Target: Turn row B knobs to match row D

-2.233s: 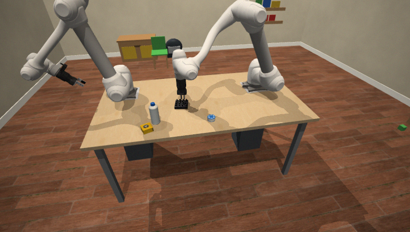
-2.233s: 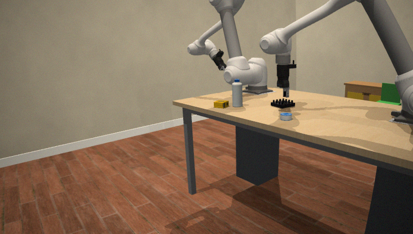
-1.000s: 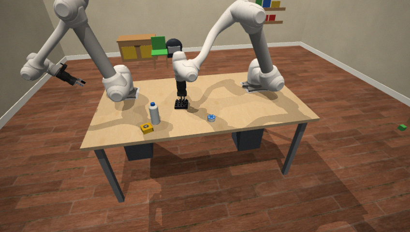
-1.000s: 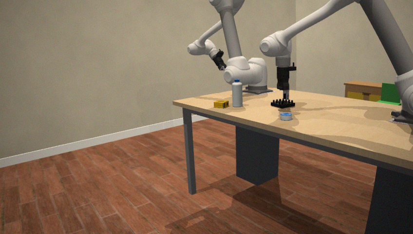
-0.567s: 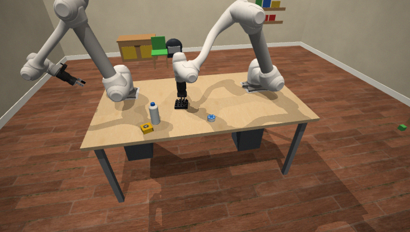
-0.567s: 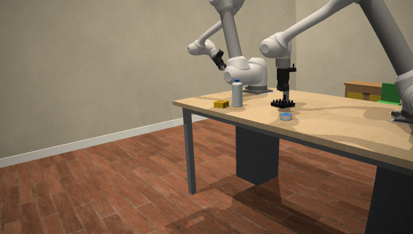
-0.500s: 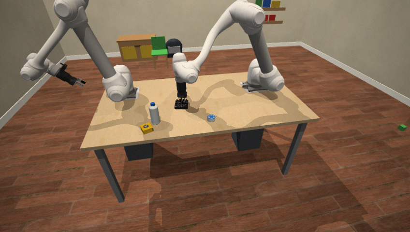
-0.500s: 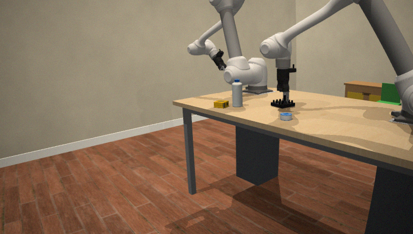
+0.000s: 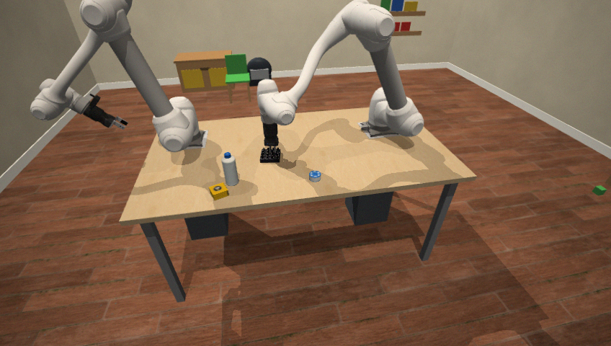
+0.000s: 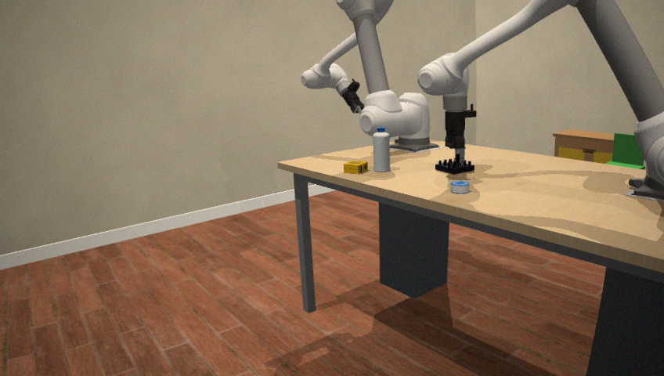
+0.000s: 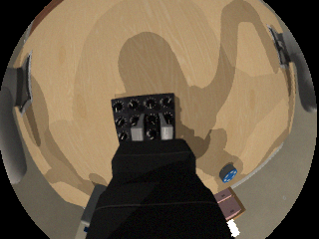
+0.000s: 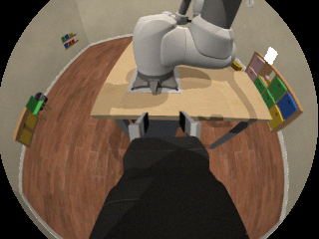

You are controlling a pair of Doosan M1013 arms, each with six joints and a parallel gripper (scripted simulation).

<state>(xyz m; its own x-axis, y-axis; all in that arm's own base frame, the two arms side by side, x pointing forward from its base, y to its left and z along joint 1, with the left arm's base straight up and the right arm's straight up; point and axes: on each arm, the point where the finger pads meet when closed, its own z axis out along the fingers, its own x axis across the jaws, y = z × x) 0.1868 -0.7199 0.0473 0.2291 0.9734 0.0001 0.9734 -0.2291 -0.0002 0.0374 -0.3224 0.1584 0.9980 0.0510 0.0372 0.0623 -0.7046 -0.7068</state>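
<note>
The black knob box stands on the table. Its upright knobs carry white marks, partly readable in the left wrist view. I cannot make out the socket or row letters. My left gripper points straight down over the box, fingers partly open. They stand either side of a knob in the middle visible line, with gaps beside it; the fingers and gripper body hide some knobs. My right gripper is open and empty, away from the box beyond the table's side.
A white bottle with a blue cap stands beside a yellow box. A blue and white round tin lies nearer the table's front edge than the knob box.
</note>
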